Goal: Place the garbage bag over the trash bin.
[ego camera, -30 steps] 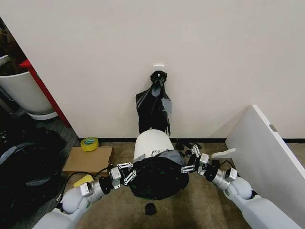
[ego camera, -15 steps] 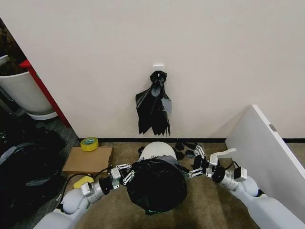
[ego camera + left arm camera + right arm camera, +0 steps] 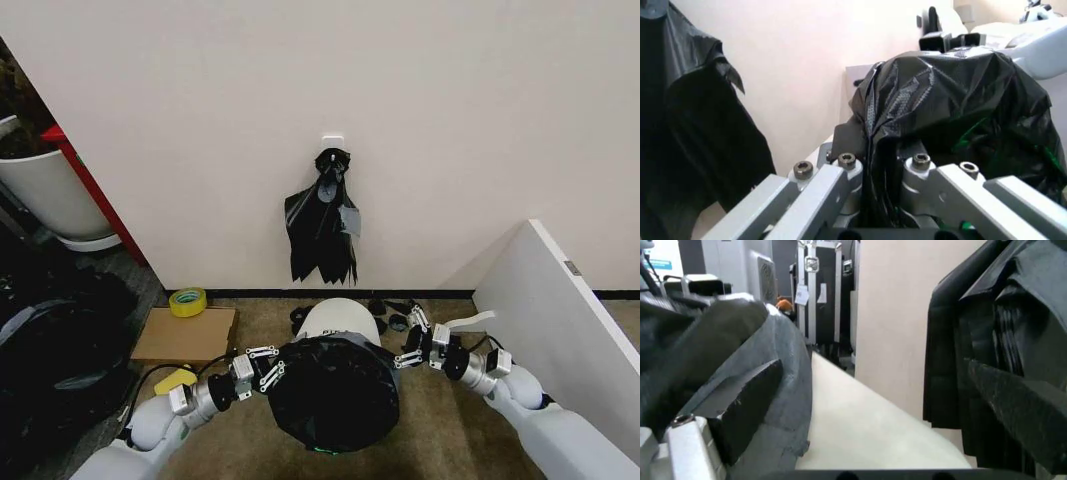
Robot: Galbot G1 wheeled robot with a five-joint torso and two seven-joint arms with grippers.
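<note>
The cream-white trash bin (image 3: 340,316) leans toward me on the floor below the wall. The glossy black garbage bag (image 3: 333,392) is stretched over its mouth and upper body. My left gripper (image 3: 268,367) is at the bag's left edge, shut on a fold of the garbage bag (image 3: 953,100) that runs between its fingers (image 3: 840,175). My right gripper (image 3: 410,342) is just off the bag's right side, open, its fingers spread above and below. In the right wrist view the bin's pale wall (image 3: 867,430) lies between those fingers, with bag plastic (image 3: 777,350) beside one pad.
A knotted bunch of black plastic (image 3: 321,225) hangs from a wall hook behind the bin. Small black parts (image 3: 385,308) lie on the floor there. A white board (image 3: 555,310) leans at the right. At the left are cardboard (image 3: 185,333), a yellow tape roll (image 3: 187,301), a white planter (image 3: 50,195) and a dark heap (image 3: 50,345).
The bag now covers more of the bin, and less white wall shows. My right gripper has stayed open and moved only slightly. The left gripper kept its hold.
</note>
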